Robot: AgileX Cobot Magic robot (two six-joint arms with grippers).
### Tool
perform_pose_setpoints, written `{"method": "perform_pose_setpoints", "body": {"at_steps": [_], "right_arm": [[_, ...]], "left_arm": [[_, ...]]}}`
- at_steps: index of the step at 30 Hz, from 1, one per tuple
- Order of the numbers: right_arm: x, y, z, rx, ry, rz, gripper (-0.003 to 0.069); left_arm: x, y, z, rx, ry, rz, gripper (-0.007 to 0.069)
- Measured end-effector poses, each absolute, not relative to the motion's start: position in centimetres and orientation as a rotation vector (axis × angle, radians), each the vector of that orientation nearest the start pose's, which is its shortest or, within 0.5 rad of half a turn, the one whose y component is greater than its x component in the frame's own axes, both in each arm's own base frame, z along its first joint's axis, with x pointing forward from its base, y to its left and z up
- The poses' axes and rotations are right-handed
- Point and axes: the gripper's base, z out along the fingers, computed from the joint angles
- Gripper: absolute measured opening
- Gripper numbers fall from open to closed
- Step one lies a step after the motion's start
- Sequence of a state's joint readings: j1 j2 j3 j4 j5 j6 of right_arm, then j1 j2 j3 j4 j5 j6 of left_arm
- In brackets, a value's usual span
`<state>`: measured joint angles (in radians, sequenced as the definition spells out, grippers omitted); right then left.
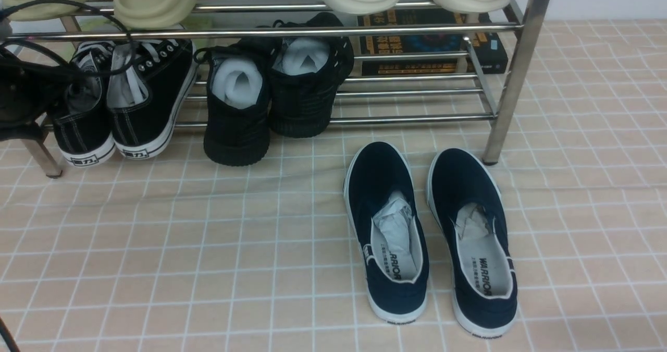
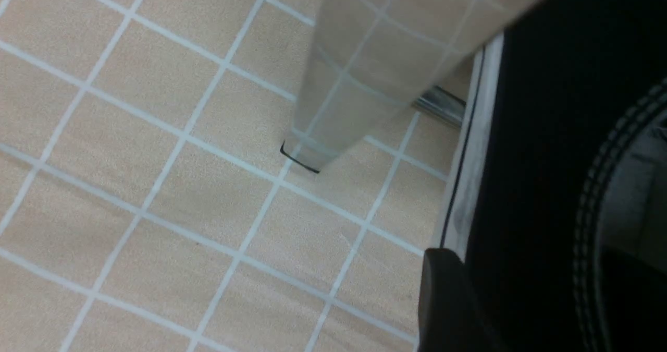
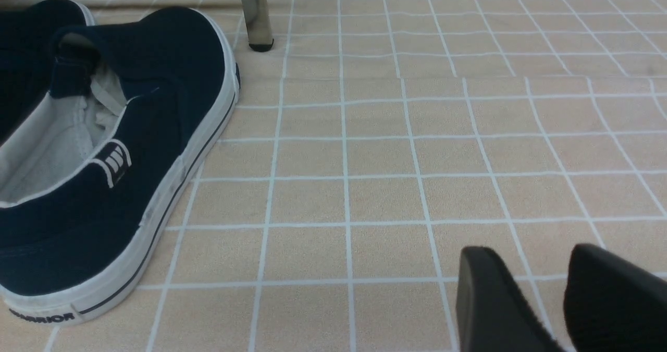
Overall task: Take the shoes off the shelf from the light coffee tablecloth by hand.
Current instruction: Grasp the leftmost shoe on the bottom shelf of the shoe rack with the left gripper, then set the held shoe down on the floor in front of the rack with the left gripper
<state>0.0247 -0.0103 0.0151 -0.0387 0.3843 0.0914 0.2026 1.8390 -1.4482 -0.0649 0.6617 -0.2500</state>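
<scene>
A pair of black canvas lace-up sneakers with white soles (image 1: 147, 99) is seen at the left of the front view, on the lower tier of a chrome shoe rack of thin metal tubes (image 1: 417, 119), heels projecting past its front bar. The left gripper, dark and partly cut off by the frame (image 1: 31, 128), is placed beside the outer sneaker; one black fingertip (image 2: 448, 284) is shown close to the sole in the left wrist view, and its jaws are not gripping, but whether they are wide or narrow cannot be told. The right gripper (image 3: 526, 255) is parted by a narrow gap, with nothing held, above a beige cloth with a white grid (image 1: 208, 268). Black knit sneakers stuffed with white paper (image 1: 237, 117) are set at upper centre; navy slip-ons with white soles (image 1: 385, 185) are laid on the cloth at lower right.
</scene>
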Motion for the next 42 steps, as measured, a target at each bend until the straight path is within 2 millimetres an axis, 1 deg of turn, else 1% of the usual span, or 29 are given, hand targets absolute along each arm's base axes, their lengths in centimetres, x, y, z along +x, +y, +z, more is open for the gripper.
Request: {"method": "perform_pose_setpoints", "body": {"at_steps": [2,4,6,8,9,11,12,13,15,16,18,19,20,22,25,28,29,30,31,33,36,39,41,42], "right_arm": [[5.2,0.0,17.4,0.039,1.872,0.042,0.0239],[5.2,0.0,17.4,0.039,1.872,0.042,0.0239],[5.2,0.0,17.4,0.039,1.872,0.042,0.0239],[5.2,0.0,17.4,0.039,1.872,0.042,0.0239],[5.2,0.0,17.4,0.039,1.872,0.042,0.0239],[5.2,0.0,17.4,0.039,1.872,0.042,0.0239],[5.2,0.0,17.4,0.039,1.872,0.042,0.0239],[5.2,0.0,17.4,0.039,1.872,0.042,0.0239],[5.2,0.0,17.4,0.039,1.872,0.042,0.0239],[5.2,0.0,17.4,0.039,1.872,0.042,0.0239],[5.2,0.0,17.4,0.039,1.872,0.042,0.0239],[5.2,0.0,17.4,0.039,1.872,0.042,0.0239],[5.2,0.0,17.4,0.039,1.872,0.042,0.0239],[5.2,0.0,17.4,0.039,1.872,0.042,0.0239],[5.2,0.0,17.4,0.039,1.872,0.042,0.0239],[5.2,0.0,17.4,0.039,1.872,0.042,0.0239],[5.2,0.0,17.4,0.039,1.872,0.042,0.0239],[5.2,0.0,17.4,0.039,1.873,0.042,0.0239],[5.2,0.0,17.4,0.039,1.873,0.042,0.0239],[5.2,0.0,17.4,0.039,1.873,0.042,0.0239],[5.2,0.0,17.4,0.039,1.873,0.042,0.0239],[5.2,0.0,17.4,0.039,1.873,0.042,0.0239],[5.2,0.0,17.4,0.039,1.873,0.042,0.0239],[5.2,0.0,17.4,0.039,1.873,0.042,0.0239]], "left_arm": [[40.3,7.9,25.3,-0.619,2.469,-0.089,0.0344],[40.4,7.9,25.1,-0.621,2.477,-0.089,0.0318],[40.4,7.9,25.0,-0.623,2.479,-0.09,0.0251],[40.4,7.9,25.0,-0.626,2.481,-0.094,0.0162],[40.3,7.9,24.9,-0.627,2.488,-0.094,0.0099],[40.2,7.8,24.9,-0.63,2.501,-0.095,0.0044],[40.1,7.8,24.9,-0.63,2.508,-0.094,0.0031],[39.9,7.8,25.1,-0.631,2.516,-0.093,0.0024],[39.0,7.6,26.0,-0.633,2.56,-0.088,0.0019],[38.5,7.5,26.5,-0.632,2.577,-0.083,0.0019],[37.1,7.4,28.2,-0.62,2.604,-0.055,0.002],[36.9,7.4,28.4,-0.617,2.609,-0.046,0.002],[35.9,7.4,30.0,-0.6,2.599,-0.016,0.002],[34.1,7.3,32.6,-0.576,2.576,0.033,0.002],[30.8,7.0,36.4,-0.556,2.536,0.091,0.0022],[27.4,6.7,39.0,-0.553,2.529,0.146,0.0022],[26.6,6.6,39.6,-0.552,2.526,0.159,0.0024],[25.3,6.6,40.3,-0.557,2.529,0.196,0.0024],[24.7,6.5,40.7,-0.56,2.528,0.206,0.0024],[23.2,6.5,42.0,-0.551,2.473,0.25,0.0024],[22.0,6.4,43.0,-0.547,2.43,0.267,0.0024],[21.4,6.3,43.2,-0.548,2.421,0.269,0.0024],[20.9,6.1,42.2,-0.566,2.447,0.252,0.0024],[20.9,6.1,42.2,-0.566,2.445,0.252,0.0024]]}}
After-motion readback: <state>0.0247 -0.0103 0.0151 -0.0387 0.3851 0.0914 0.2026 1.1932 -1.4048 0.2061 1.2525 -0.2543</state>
